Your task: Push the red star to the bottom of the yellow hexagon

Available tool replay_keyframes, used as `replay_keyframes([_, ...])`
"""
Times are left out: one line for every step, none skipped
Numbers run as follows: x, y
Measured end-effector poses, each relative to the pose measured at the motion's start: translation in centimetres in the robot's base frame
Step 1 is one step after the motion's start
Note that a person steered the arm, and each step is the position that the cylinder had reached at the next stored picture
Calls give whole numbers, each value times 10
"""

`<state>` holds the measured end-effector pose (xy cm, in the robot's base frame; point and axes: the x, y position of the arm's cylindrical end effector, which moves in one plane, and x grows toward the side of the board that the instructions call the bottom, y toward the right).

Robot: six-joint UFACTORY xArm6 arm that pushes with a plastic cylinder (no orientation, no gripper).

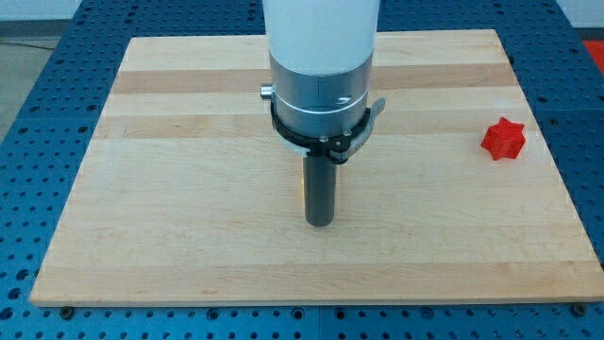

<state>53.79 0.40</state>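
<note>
Starting at the view's left, you have bare board (170,236) until the middle, where my tip (320,224) sits with nothing against it that you can see, and a thin yellow sliver (303,185) shows just at the rod's left edge, most likely the yellow hexagon almost wholly hidden behind the rod. Far off to the view's right, a little nearer the top than my tip, lies the red star (503,139), well apart from both. The star lies right of my tip, so I judge you must go round to its far right side and push it leftward and down, to finish below the hexagon.
</note>
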Motion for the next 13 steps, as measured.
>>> replay_keyframes([30,46])
replay_keyframes([-1,111])
replay_keyframes([-94,119])
replay_keyframes([-176,134])
replay_keyframes([-226,204])
replay_keyframes([-225,273])
replay_keyframes([-184,270])
replay_keyframes([-134,264])
replay_keyframes([-112,264])
replay_keyframes([-96,245])
replay_keyframes([-77,223])
replay_keyframes([-57,205])
replay_keyframes([-62,189])
